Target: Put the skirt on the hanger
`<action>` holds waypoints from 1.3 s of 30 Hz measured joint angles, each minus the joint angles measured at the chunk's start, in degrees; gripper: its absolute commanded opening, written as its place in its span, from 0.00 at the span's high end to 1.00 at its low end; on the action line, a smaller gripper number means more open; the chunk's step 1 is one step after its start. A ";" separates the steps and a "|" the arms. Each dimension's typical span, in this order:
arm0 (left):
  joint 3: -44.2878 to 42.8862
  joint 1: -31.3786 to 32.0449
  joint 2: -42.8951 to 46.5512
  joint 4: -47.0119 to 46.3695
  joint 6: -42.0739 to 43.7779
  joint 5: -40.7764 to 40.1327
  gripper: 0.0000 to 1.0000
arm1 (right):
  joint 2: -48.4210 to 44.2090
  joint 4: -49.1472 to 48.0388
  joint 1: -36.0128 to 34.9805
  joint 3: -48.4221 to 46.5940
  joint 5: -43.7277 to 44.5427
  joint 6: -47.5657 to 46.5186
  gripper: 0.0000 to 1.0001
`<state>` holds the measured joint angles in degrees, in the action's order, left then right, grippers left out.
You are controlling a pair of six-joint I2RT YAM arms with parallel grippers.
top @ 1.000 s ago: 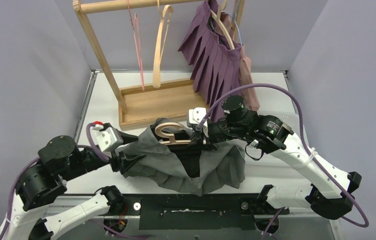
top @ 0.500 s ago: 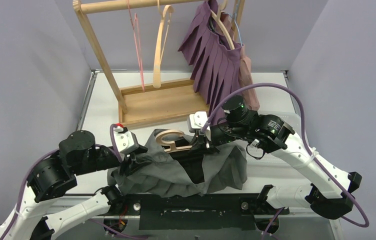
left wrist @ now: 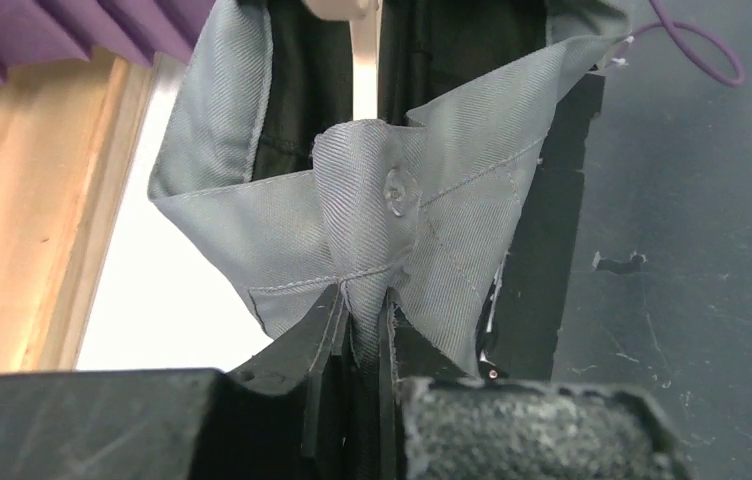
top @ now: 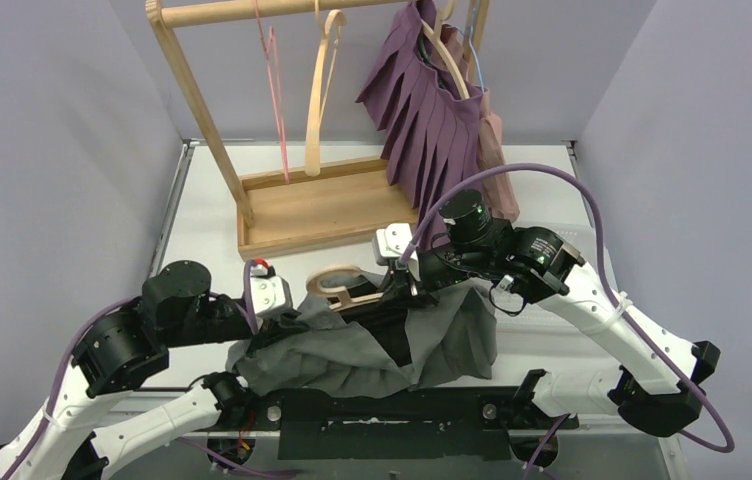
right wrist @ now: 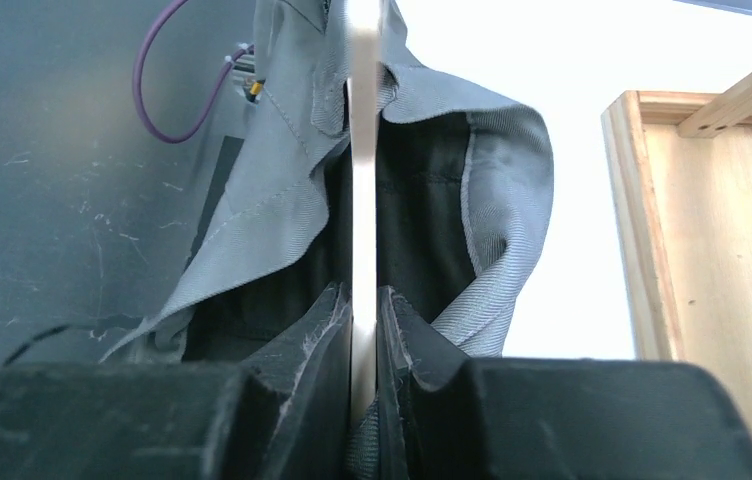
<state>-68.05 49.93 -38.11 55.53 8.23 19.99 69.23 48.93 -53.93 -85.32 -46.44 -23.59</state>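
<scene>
Skirt grey, waistband pinched in left hand, wooden hanger inside it clamped by right hand

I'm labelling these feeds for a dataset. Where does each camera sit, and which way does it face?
Top external: above and behind the bases, looking down and forward over the table at the grey skirt, hanger and wooden rack; both arms show.
Left wrist: on the left arm, looking along the left gripper, jaws shut on the skirt's waistband.
Right wrist: on the right arm, looking along the right gripper, jaws clamping the hanger edge-on.
Both wrist views share the skirt, hanger and rack base.
</scene>
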 measured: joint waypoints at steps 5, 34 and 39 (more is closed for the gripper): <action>0.98 0.35 0.17 -0.42 1.95 0.50 1.00 | -0.07 0.24 0.22 0.24 0.52 0.28 0.59; 3.74 0.33 4.26 6.21 -0.57 -50.18 1.00 | -12.94 -26.40 0.22 13.49 20.17 9.73 0.19; 3.72 0.33 1.99 6.40 -2.32 -58.05 1.00 | -12.79 -27.82 0.22 13.75 20.63 10.62 0.19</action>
<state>-64.34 50.26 -36.12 61.93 5.91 -38.06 56.45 21.10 -53.71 -71.57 -25.80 -12.97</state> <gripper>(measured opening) 0.092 0.814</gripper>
